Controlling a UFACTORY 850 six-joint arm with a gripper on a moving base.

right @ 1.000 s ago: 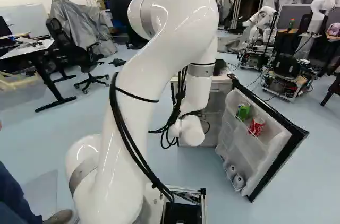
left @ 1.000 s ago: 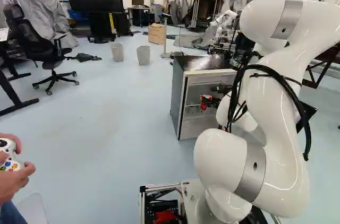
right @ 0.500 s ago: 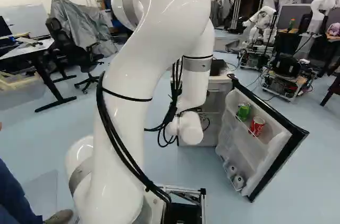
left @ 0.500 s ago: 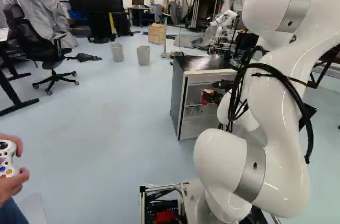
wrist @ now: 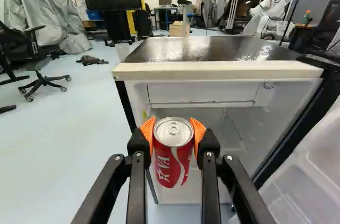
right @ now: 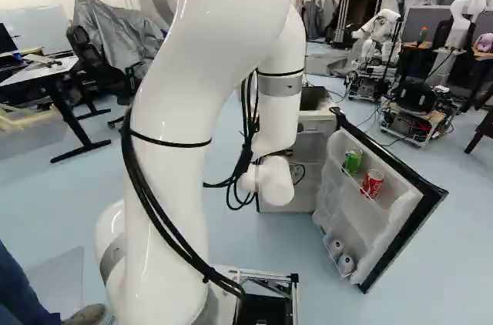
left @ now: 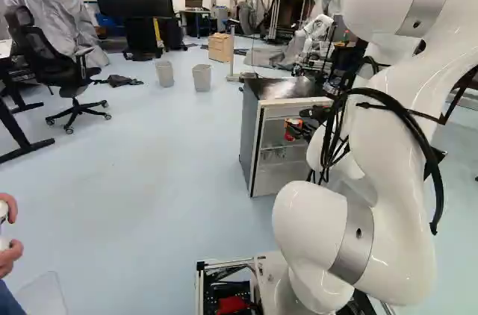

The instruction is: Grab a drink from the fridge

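In the left base view my gripper [left: 302, 128] is at the front of the open fridge [left: 276, 147], partly hidden by the arm. The wrist view shows the gripper [wrist: 173, 138] shut on a red can [wrist: 172, 155], with an orange pad against each side of it. The can stands nearly upright, just in front of the fridge opening [wrist: 223, 128] and below the top's pale front edge. A green can [right: 353, 161] and another red can [right: 373, 183] sit in the open door's shelf [right: 362, 206].
The fridge door stands swung out to the right of the arm. Two bins [left: 202, 77], an office chair [left: 71, 69] and a wooden box [left: 220, 47] are farther off. Another robot [right: 377, 32] stands at the back. A person's hands hold a controller at the left base view's edge.
The arm has shifted, and the gripper has risen and moved slightly right in the left base view, carrying the red can. The base, fridge and door cans have not moved.
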